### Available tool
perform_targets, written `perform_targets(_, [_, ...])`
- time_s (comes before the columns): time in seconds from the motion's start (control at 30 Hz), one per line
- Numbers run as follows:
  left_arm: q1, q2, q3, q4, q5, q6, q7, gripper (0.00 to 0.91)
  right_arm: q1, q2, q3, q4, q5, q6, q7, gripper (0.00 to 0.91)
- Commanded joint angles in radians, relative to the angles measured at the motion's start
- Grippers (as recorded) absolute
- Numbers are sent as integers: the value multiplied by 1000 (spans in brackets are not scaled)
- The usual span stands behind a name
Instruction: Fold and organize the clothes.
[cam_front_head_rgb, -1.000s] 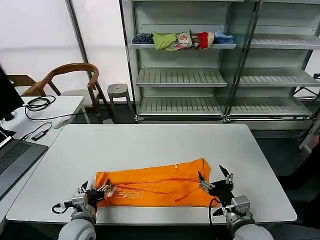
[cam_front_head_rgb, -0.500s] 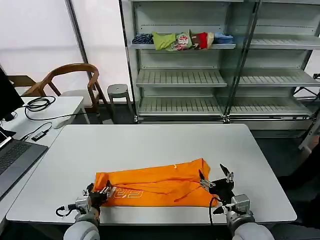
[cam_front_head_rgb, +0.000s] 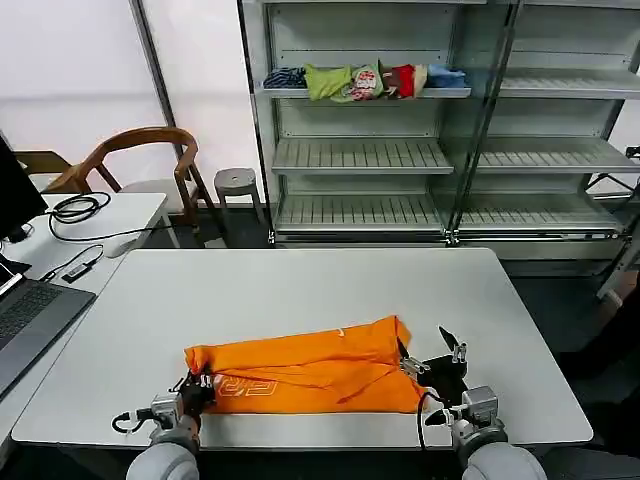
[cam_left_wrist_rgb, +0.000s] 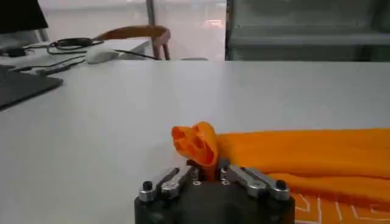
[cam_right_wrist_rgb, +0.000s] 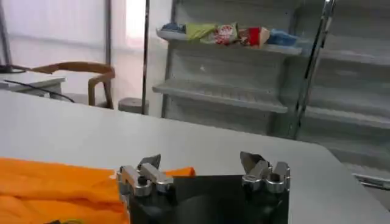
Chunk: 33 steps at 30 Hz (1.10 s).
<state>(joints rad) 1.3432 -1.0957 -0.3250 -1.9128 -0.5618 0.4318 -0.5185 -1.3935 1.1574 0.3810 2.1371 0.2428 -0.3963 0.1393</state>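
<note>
White table (cam_front_head_rgb: 300, 280) held the orange T-shirt (cam_front_head_rgb: 310, 366) along its near edge; left gripper (cam_left_wrist_rgb: 207, 173) fingers pinched the shirt's bunched left end, right gripper (cam_right_wrist_rgb: 201, 167) fingers spread wide at its right end

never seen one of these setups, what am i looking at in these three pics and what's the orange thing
This is a two-armed robot at a white table. One picture comes from a camera on its head, looking down at the work. The other two come from cameras on its wrists, looking out along each gripper.

The orange thing is a T-shirt, lying partly folded near the table's front edge, with white lettering showing.

The left gripper is at the shirt's left end, its fingers shut on a bunched bit of the fabric. The right gripper sits at the shirt's right end, its fingers spread open and holding nothing.

On the shelving behind, a bundle of coloured clothes lies on one shelf.
</note>
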Motion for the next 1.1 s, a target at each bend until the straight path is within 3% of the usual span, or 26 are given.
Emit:
perform_targets(0.03, [-1, 58, -100, -12, 17, 18, 57, 20, 3, -2, 2, -1, 0, 2, 1, 907])
perform_targets(0.33, [51, 186, -362, -30, -6, 107, 183, 20, 16, -7, -3, -6, 1, 10, 0, 907])
perform_targets(0.53, [39, 203, -385, -90, 2, 140, 192, 20, 16, -4, -3, -4, 1, 12, 0, 907])
perform_targets(0.83, [65, 56, -168, -323, 12, 145, 191, 20, -7, -6, 20, 11, -4, 11, 3, 907])
perform_targets(1.1, [-8, -69, 56, -328, 33, 135, 203, 20, -60, -23, 102, 50, -3, 8, 3, 907])
